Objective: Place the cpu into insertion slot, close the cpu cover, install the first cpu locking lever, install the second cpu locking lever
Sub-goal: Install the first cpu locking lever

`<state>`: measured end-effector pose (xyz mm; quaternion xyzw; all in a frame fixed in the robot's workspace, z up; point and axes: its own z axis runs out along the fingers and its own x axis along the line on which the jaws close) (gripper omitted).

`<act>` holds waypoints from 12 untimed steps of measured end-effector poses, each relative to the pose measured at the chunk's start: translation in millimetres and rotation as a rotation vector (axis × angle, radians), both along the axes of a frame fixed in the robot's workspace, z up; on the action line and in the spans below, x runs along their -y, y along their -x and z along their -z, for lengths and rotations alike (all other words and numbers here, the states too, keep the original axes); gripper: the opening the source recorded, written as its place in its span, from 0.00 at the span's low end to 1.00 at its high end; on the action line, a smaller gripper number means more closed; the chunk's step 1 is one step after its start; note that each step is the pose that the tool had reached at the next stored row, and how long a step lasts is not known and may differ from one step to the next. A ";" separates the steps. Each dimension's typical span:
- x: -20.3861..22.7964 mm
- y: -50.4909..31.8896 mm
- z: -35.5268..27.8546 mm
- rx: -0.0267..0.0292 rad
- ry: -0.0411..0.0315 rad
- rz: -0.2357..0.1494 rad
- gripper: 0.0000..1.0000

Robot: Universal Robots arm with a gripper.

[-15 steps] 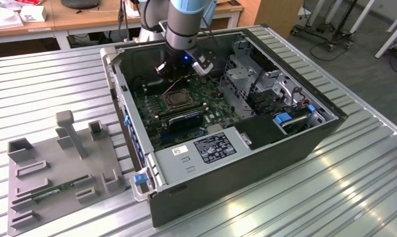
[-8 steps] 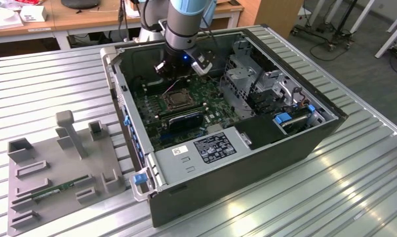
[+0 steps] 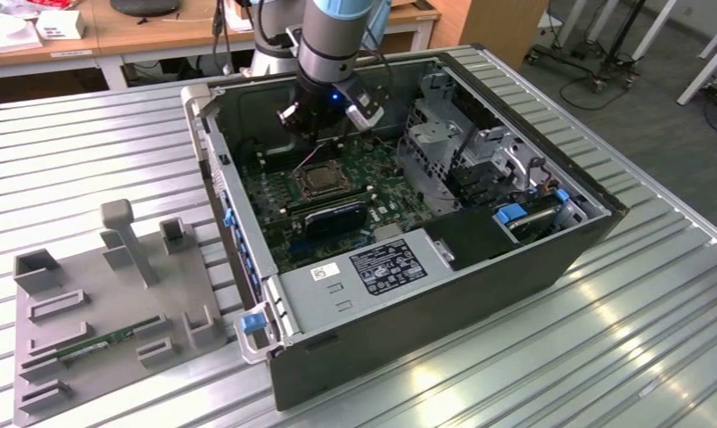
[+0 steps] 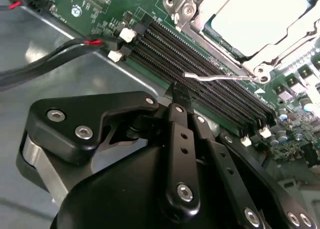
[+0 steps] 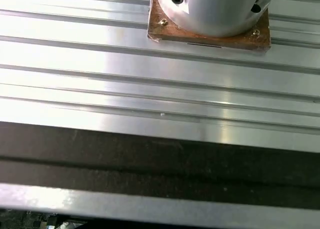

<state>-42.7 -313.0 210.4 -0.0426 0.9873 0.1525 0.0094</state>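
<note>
Your gripper (image 3: 325, 135) hangs over the green board (image 3: 389, 174) inside the computer case (image 3: 478, 303), near the socket (image 3: 317, 181) without touching it. In the second wrist view the chip (image 4: 260, 19) lies seated under the cover (image 4: 225, 46), apart from the gripper. You can tell that the gripper is closed.

Shiny bare metal cpu cover (image 4: 287, 41)
</note>
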 end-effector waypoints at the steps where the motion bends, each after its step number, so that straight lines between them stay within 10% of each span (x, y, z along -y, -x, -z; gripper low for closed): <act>1: 0.0 0.0 -0.7 0.0000 0.0000 0.000 0.11; 12: 1.1 8.1 -1.6 0.0073 -0.0001 0.000 0.11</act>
